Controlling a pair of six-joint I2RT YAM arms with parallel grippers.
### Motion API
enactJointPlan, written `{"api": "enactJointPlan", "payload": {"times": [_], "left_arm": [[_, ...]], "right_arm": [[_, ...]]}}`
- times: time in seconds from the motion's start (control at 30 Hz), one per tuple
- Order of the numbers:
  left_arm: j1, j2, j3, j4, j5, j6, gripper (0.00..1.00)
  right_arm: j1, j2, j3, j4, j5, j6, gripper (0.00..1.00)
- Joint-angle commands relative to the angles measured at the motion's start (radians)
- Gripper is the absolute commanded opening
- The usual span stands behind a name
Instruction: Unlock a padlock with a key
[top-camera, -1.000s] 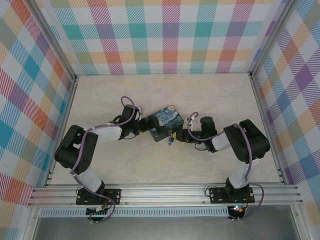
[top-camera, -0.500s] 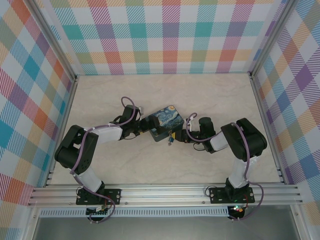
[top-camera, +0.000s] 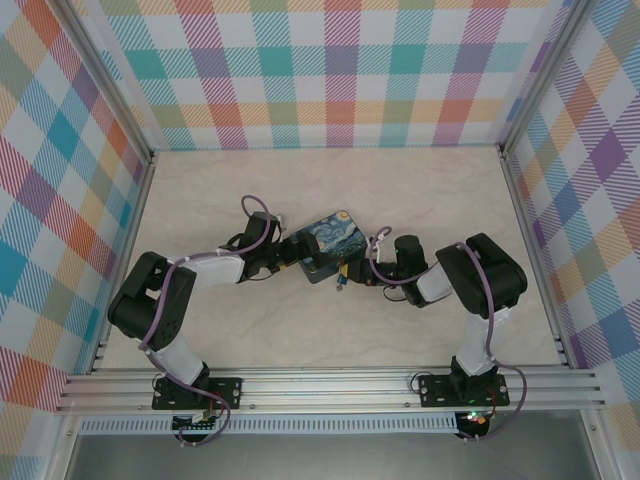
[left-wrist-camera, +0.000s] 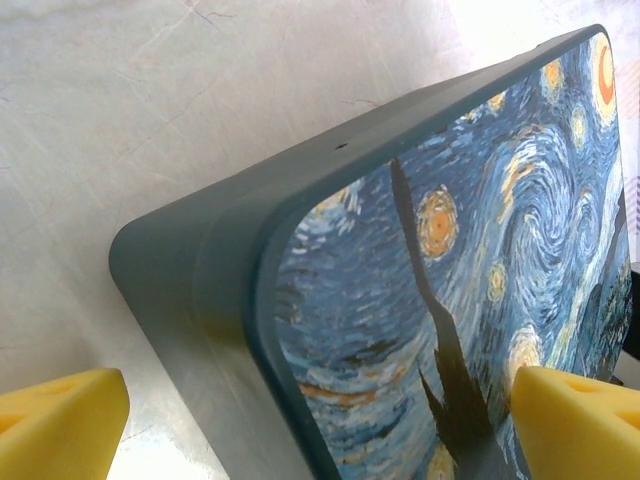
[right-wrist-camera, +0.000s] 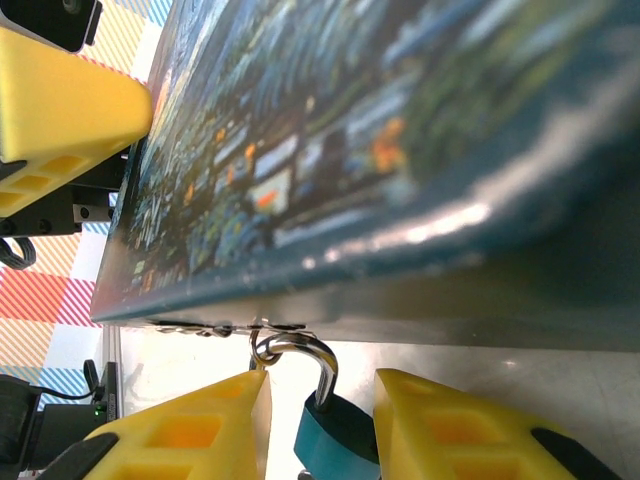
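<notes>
The padlock (right-wrist-camera: 335, 435) hangs by its shackle from the Starry Night tin's (right-wrist-camera: 330, 150) edge, lower centre of the right wrist view. Its blue body sits between your right gripper's (right-wrist-camera: 320, 385) fingers; whether they pinch it, you cannot tell. Your left gripper's (left-wrist-camera: 318, 400) fingers are spread astride the tin's corner. You seem to be steadying the lock; next, close your right gripper firmly on it.
</notes>
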Motion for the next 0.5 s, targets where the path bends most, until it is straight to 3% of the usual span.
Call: {"api": "enactJointPlan", "payload": {"times": [0.0, 0.47], "left_arm": [[-0.013, -0.015, -0.032, -0.082, -0.023, 0.005, 0.97], [-0.012, -0.044, -0.049, -0.087, -0.036, 0.000, 0.97]], "right_arm": [[0.028, 0.054, -0.004, -0.060, 0.001, 0.025, 0.32], [0.031, 0.050, -0.005, -0.049, 0.025, 0.041, 0.15]]}}
